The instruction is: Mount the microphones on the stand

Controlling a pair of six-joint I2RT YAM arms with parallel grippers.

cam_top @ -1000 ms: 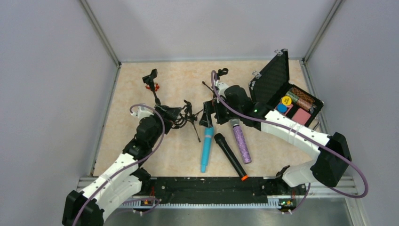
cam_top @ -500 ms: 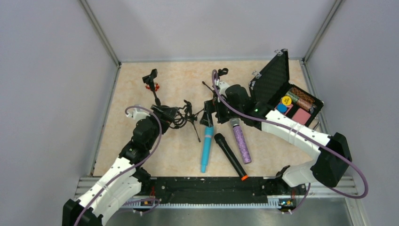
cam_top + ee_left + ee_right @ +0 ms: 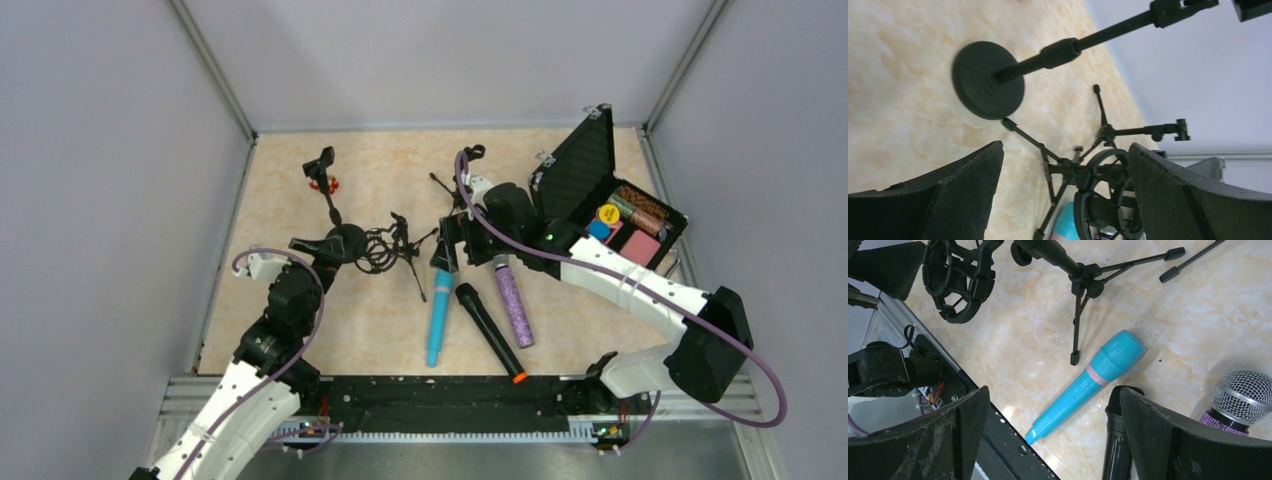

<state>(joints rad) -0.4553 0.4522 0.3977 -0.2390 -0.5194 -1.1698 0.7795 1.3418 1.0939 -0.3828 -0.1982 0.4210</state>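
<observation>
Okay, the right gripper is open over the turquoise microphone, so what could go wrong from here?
1. The black microphone lies close beside the turquoise microphone, right by a finger of the open right gripper. If the gripper descends, that finger might hit or shove it.
2. A leg of the tripod stand ends near the turquoise microphone. A lift could snag it and tip the stand.
3. The open left gripper sits near the round-base stand, which could get bumped.

Quick count: three mics: turquoise mic (image 3: 437,315), black mic (image 3: 488,330), purple glitter mic (image 3: 513,305). Three stands I think: round-base stand (image 3: 328,200), shock-mount tripod (image 3: 405,245), plain tripod (image 3: 470,153). One open case (image 3: 580,170).
</observation>
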